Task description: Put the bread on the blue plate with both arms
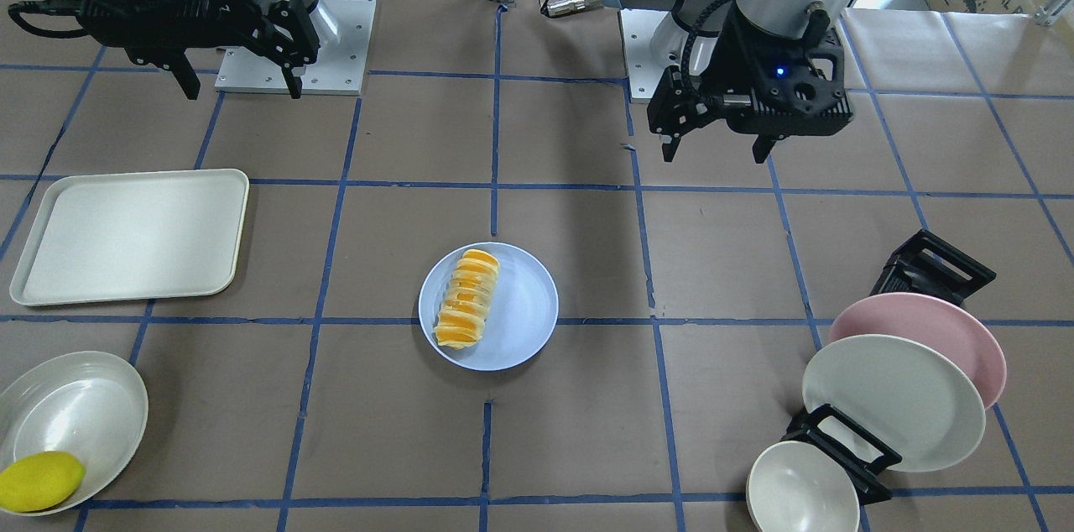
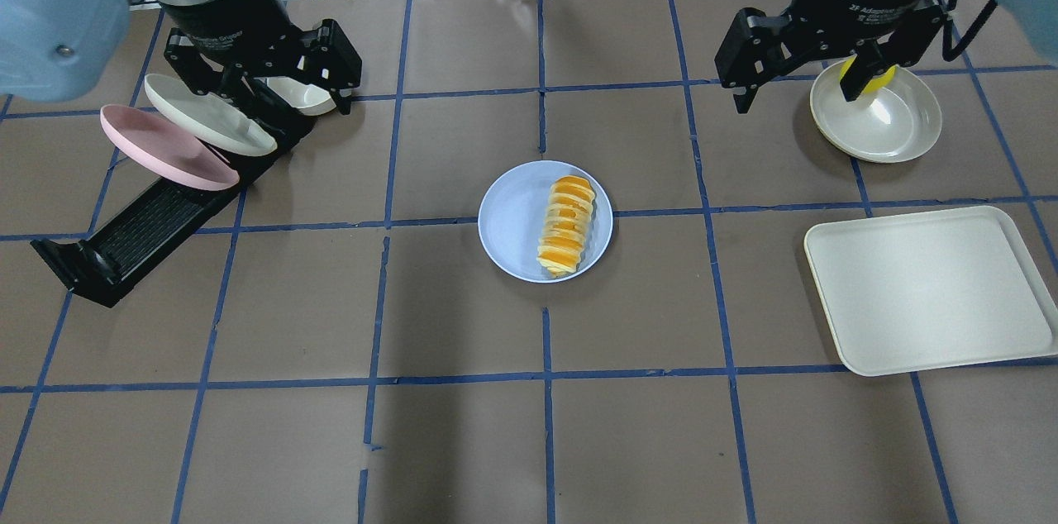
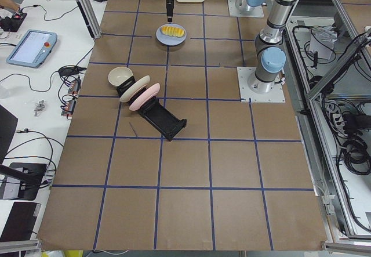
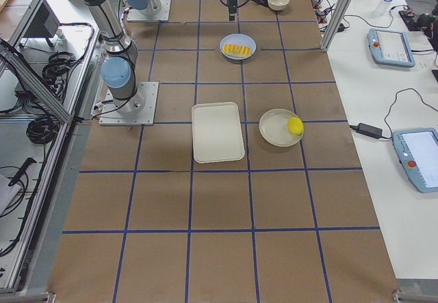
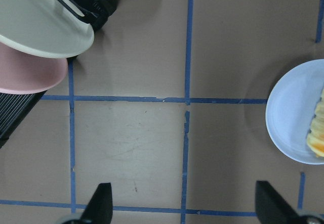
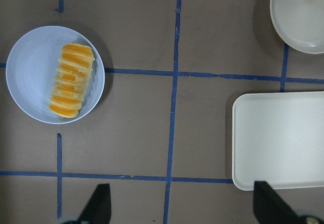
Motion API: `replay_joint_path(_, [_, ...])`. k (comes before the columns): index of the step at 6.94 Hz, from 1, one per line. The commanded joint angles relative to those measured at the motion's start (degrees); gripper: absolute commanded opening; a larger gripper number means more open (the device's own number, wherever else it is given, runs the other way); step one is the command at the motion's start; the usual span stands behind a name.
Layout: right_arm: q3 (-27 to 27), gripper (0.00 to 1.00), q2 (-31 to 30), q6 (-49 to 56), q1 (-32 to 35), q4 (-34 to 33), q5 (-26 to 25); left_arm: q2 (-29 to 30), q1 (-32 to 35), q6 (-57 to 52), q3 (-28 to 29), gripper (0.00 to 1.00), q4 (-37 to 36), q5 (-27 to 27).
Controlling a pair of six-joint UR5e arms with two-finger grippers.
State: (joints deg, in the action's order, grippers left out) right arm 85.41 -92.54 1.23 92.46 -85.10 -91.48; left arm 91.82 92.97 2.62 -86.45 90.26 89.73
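The bread (image 1: 466,298) is seen lying on the blue plate (image 1: 524,305), near the middle of the table (image 1: 403,431). It is set lengthwise on the half of the plate toward the robot's right, within the rim. The left gripper (image 1: 717,153) is held above the table with its jaws apart and nothing between them, well apart from the plate. The right gripper (image 1: 242,87) is likewise held high with its jaws spread and empty, well away from the bread. A cream tray (image 1: 130,234) is laid on the robot's right side, and beyond it a lemon (image 1: 40,480) is kept in a shallow bowl (image 1: 75,423). On the left side, a pink plate (image 1: 965,331) and a white plate (image 1: 894,398) are propped in a black rack (image 1: 931,263).
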Motion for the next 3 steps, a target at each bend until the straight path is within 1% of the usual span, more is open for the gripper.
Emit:
replay_joint_path(1, [-0.07,1.0,0.08,0.0,0.0,0.11,-0.28,-0.85,0.37,0.1,0.05,1.0,3.08,-1.4])
replay_joint_path(2, [-0.07,1.0,0.0,-0.09,0.0,0.11,-0.37,-1.02,0.37,0.1,0.14,1.0,3.43,-0.97])
replay_joint_path(3, [0.02,1.0,-0.01,-0.09,0.0,0.2,-0.46,-1.2,0.28,0.19,0.92,1.0,6.04,-0.53])
